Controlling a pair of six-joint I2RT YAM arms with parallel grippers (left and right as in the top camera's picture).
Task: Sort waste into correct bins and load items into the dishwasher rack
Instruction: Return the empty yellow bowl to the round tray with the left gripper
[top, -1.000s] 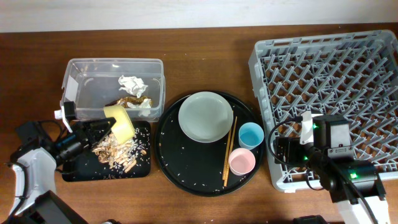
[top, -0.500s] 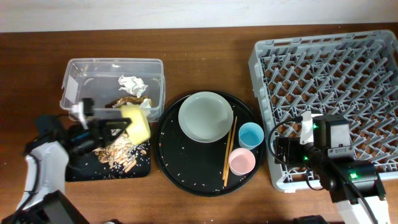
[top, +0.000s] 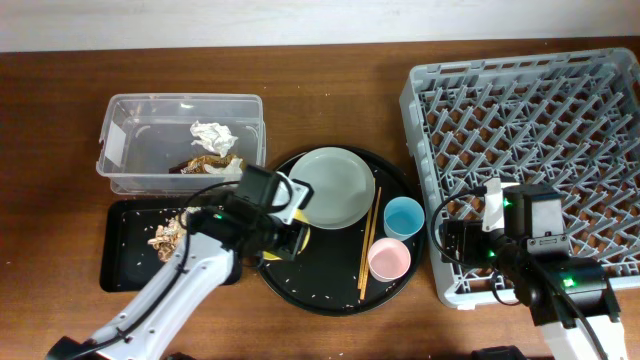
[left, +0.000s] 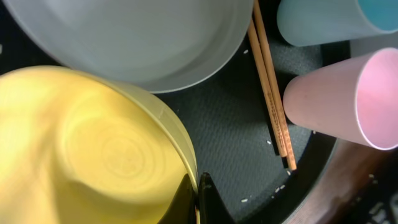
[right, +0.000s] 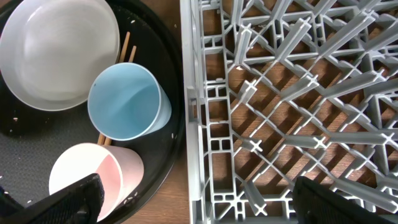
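I find the left gripper (left: 196, 195) pinched shut on the rim of the yellow bowl (left: 93, 149), over the round black tray (left: 239, 149) beside the plate (left: 137, 37), apparently empty, so loading is in hand and next calls for setting it down on the tray.

This looks to me like a test setup posing as a kitchen: a wooden counter (top: 330, 70) by a pale wall (top: 300, 18), bearing a dishwasher rack (top: 530, 110) and a clear waste tub (top: 182, 98).
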